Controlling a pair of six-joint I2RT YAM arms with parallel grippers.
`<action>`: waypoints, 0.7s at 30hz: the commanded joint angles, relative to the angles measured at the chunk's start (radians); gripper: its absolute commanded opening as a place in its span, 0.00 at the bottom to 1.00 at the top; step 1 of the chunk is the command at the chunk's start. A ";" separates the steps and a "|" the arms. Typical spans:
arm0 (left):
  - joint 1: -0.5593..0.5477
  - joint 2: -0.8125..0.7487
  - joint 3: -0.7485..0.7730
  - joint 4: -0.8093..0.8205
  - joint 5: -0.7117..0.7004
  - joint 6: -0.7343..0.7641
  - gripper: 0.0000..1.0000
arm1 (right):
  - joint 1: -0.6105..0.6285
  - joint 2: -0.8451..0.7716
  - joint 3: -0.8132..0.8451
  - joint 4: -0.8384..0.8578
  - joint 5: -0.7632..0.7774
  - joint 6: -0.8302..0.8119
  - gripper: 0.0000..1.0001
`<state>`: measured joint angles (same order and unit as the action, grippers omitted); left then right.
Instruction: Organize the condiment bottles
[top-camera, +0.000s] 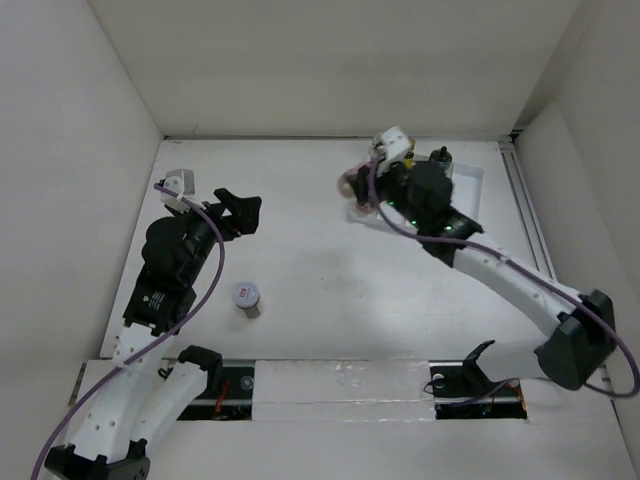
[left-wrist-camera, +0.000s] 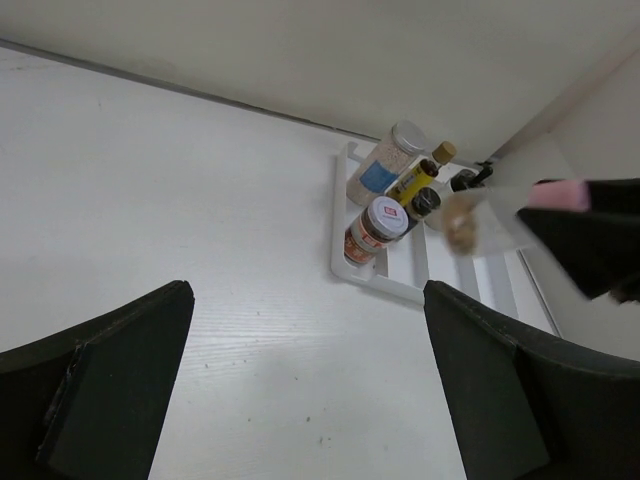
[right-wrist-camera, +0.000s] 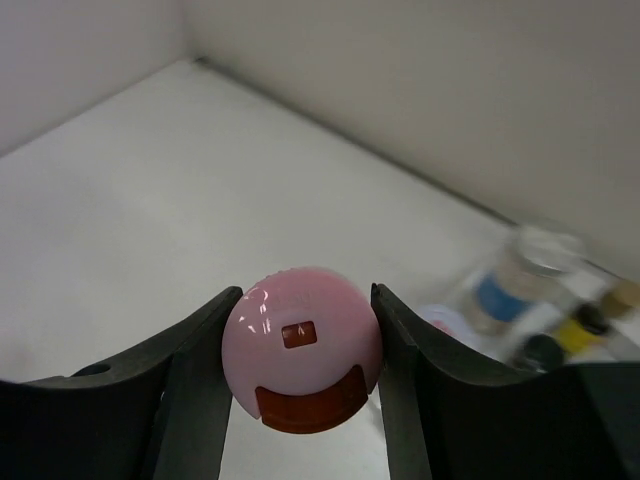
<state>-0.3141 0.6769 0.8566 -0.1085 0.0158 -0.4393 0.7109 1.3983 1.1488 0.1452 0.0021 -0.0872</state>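
Note:
My right gripper (right-wrist-camera: 305, 335) is shut on a pink-capped bottle (right-wrist-camera: 303, 350), holding it by the cap above the table just left of the white tray; both show in the top view, the gripper (top-camera: 362, 196) and the bottle (top-camera: 352, 186). The white divided tray (left-wrist-camera: 345, 270) holds a silver-capped jar with a blue label (left-wrist-camera: 385, 165), a slim yellow bottle (left-wrist-camera: 413, 182), a jar with a red-labelled cap (left-wrist-camera: 376, 226) and a black-capped bottle (left-wrist-camera: 426, 203). A silver-capped jar (top-camera: 247, 297) stands alone on the table near my left arm. My left gripper (top-camera: 246, 208) is open and empty over bare table (left-wrist-camera: 305, 310).
The tray (top-camera: 468, 186) sits at the back right, close to the back wall and the right side rail. Walls enclose the table on the left, back and right. The right arm's links stretch from the near right toward the tray.

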 joint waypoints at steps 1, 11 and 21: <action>-0.002 -0.005 -0.002 0.050 0.024 0.002 0.96 | -0.163 -0.088 -0.096 0.001 0.124 0.078 0.44; -0.002 0.024 -0.002 0.059 0.046 0.002 0.96 | -0.479 0.105 -0.071 -0.010 0.187 0.136 0.43; -0.002 0.035 -0.002 0.059 0.036 0.011 0.96 | -0.590 0.315 0.049 -0.010 0.184 0.145 0.43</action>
<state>-0.3141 0.7139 0.8566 -0.0948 0.0483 -0.4385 0.1429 1.6844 1.1271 0.0792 0.1715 0.0391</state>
